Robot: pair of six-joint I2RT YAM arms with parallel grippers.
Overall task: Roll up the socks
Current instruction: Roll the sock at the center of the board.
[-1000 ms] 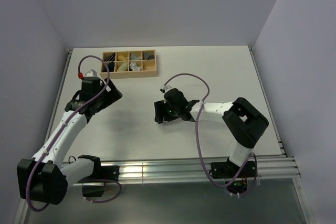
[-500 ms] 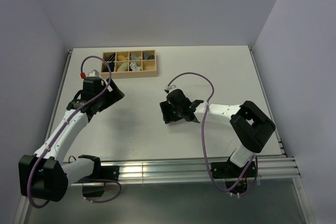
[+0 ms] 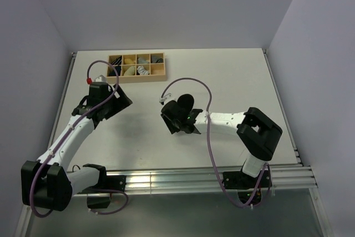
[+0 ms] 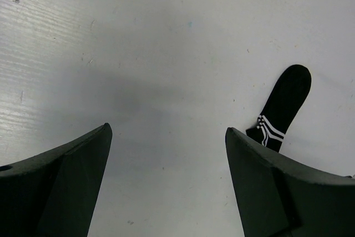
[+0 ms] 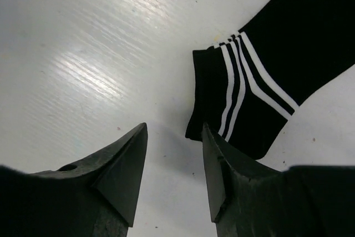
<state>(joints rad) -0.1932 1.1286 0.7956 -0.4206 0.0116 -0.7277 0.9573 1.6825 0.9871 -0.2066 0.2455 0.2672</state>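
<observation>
Looking down on a matte white table [image 3: 233, 81], finely scratched up close. Fenced on three sides by plain pale-lavender walls [image 3: 166, 4], with an aluminium rail [image 3: 183, 178] along the 6 o'clock edge. At 11 o'clock on the table, a wooden compartment tray [image 3: 138, 80], eight cells, all but the lower right one holding small sock rolls in dark, tan and grey. In its lower row, third cell from the left, what looks like the white-and-black striped sock [image 3: 143, 71], too small to be sure of.

Near the table's middle, lying flat, the black sock [image 4: 284, 101]. In the left wrist view, toe toward 12 o'clock, white-banded cuff toward 6 o'clock.

Right gripper [image 5: 175, 130] low over the table at that cuff, parted by a narrow gap, nothing between the fingers. Cuff corner just beyond the tips, at 1 o'clock of the gap; cannot tell whether touching. Left gripper [image 4: 167, 130] toward 9 o'clock of the table, spread wide, gripping nothing, bare table between its fingers, the sock well off at 3 o'clock.

Against half a second ago: right wrist turned and shifted slightly toward 9 o'clock, elbow drawn the same way, right arm's purple cable [image 3: 186, 79] looped further left. Left arm and tray as before.

Small red tag [image 3: 89, 80] on the left arm's cable; no lettering legible at this size.
</observation>
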